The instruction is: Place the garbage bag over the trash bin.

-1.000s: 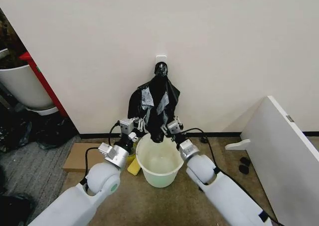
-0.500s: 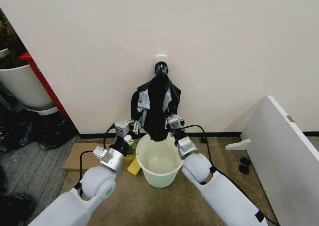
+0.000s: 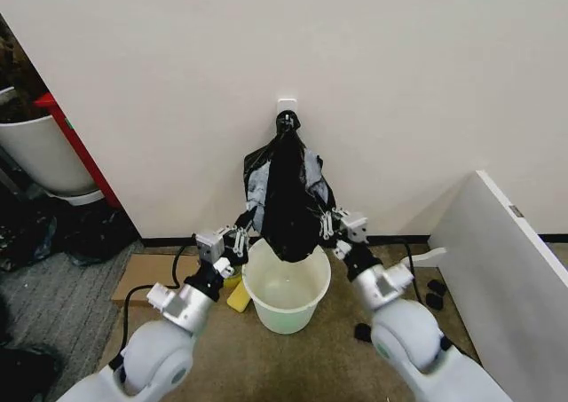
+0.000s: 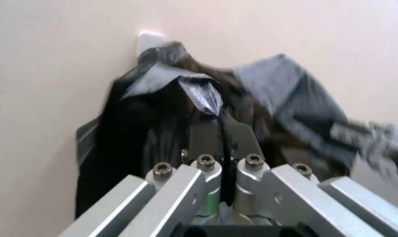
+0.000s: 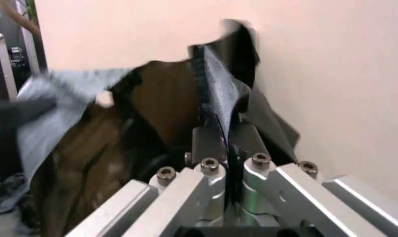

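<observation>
**Both grippers pinch the black bag above the bin**

The round cream-white plastic trash bin [image 3: 286, 288] stands on the floor between the two arms, its pale inside bare. Above its far rim hangs the thin, glossy black plastic garbage bag [image 3: 290, 202], crinkled, spread from a white wall hook [image 3: 287, 107]. The left gripper [image 3: 238, 239] and right gripper [image 3: 330, 224] each clamp a bag edge, jaws closed on plastic.
</observation>
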Robot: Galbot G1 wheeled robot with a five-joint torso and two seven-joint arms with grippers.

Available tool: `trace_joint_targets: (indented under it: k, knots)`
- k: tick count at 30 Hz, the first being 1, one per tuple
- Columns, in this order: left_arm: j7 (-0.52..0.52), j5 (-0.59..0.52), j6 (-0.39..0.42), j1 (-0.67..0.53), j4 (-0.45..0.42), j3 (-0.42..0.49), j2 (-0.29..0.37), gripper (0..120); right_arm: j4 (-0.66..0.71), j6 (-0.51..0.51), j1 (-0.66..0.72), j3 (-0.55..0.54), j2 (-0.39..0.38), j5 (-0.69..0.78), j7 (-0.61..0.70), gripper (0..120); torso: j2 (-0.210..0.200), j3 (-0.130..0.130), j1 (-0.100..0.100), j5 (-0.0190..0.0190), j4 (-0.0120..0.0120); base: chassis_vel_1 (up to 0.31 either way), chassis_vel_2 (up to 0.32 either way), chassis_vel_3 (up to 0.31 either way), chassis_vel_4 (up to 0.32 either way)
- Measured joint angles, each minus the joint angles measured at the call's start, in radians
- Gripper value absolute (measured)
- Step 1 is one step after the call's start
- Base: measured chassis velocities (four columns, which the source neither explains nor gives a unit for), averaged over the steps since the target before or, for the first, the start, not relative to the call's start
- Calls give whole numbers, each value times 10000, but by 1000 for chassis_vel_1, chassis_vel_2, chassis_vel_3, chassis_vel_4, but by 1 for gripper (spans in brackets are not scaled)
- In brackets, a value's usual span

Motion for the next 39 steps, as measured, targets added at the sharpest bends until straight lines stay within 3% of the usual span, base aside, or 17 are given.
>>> trace_joint_targets:
  k: [5,10,21,29,39]
  knots:
    - [63,71,-194,445,-388,-68,128,0,441,190,-1034,314,534,-249,-196,0,0,0,0,0,3,0,0,0,0]
    - [87,361,-498,569,131,-91,-62,0,-222,607,-1204,41,761,-454,-263,0,0,2,0,-2,3,0,0,0,0]
    - [48,498,-789,39,1206,-69,-373,0,-1758,965,11,-697,2001,-443,-98,0,0,3,2,-2,4,0,0,0,0]
    - [-19,726,-996,245,2212,344,-983,0,-2614,1405,-719,-477,2040,-764,72,0,-1,3,2,-1,2,0,0,0,0]
    - [-668,1084,-774,762,2780,343,-1494,0,-3477,1572,-1403,211,2170,-1063,905,0,-1,3,1,0,2,0,0,0,0]
